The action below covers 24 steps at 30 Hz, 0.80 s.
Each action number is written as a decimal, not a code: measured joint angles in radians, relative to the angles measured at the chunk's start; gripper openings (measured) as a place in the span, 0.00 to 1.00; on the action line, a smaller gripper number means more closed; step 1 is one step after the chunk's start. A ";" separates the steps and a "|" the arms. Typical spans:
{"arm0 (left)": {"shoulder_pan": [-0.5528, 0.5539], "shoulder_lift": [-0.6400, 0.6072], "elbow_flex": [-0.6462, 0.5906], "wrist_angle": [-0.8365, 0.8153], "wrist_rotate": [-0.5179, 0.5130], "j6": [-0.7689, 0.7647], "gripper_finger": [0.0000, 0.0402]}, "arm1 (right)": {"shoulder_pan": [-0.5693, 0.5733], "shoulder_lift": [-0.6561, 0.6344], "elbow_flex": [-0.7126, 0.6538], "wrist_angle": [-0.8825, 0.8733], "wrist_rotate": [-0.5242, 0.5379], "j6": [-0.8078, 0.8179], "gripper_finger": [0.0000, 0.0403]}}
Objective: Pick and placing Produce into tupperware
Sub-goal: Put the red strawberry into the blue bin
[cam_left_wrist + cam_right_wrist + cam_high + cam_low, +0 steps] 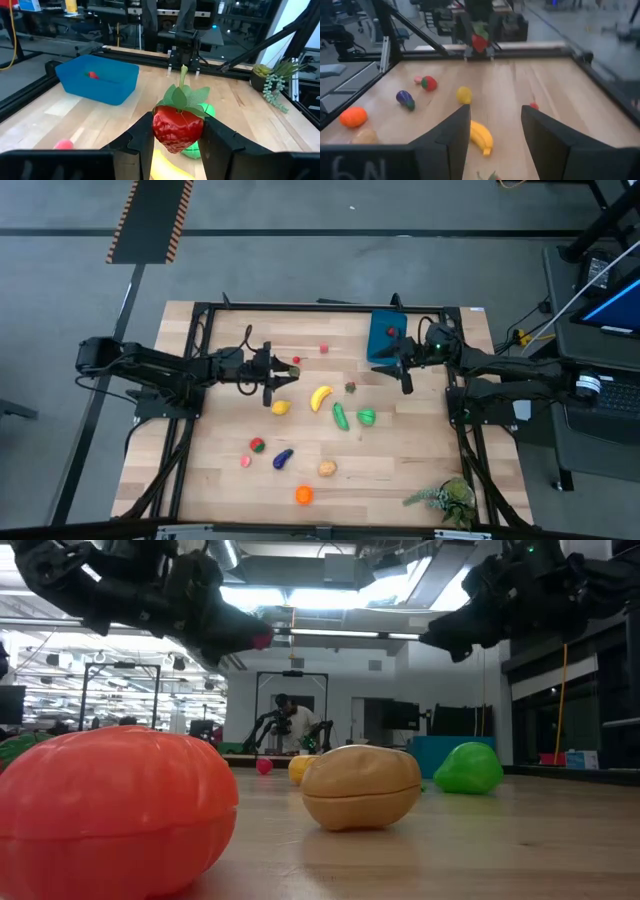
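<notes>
We carry a strawberry toward the tupperware.

Our left gripper (177,142) hangs above the bench (420,470) with its jaws closed on a red strawberry (177,127), leafy stem pointing up. The blue tupperware (386,335) lies well apart from it, across the bench on the right arm's side, so we judge the coming move to be a carry across toward it. One small red piece (93,75) already lies inside the tupperware. Our right gripper (495,132) hovers just beside the tupperware, far nearer to it than the left, jaws parted and empty. The banana (320,397), cucumber (340,416) and other produce lie on the bench between the left gripper and the tupperware, or farther off.
</notes>
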 joint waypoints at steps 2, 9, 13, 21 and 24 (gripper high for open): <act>0.000 0.034 0.032 -0.001 0.000 0.010 0.29 | 0.016 0.025 0.000 0.063 0.000 -0.029 0.44; 0.004 0.166 0.162 -0.006 0.049 0.071 0.29 | 0.052 0.103 0.000 0.160 0.006 -0.044 0.44; 0.020 0.241 0.222 -0.009 0.075 0.071 0.29 | 0.060 0.131 0.000 0.220 0.017 -0.045 0.44; 0.036 0.393 0.367 -0.009 0.151 0.086 0.29 | 0.093 0.179 0.000 0.301 0.020 -0.040 0.44; 0.037 0.443 0.426 -0.008 0.185 0.096 0.29 | 0.108 0.205 0.000 0.345 0.021 -0.041 0.44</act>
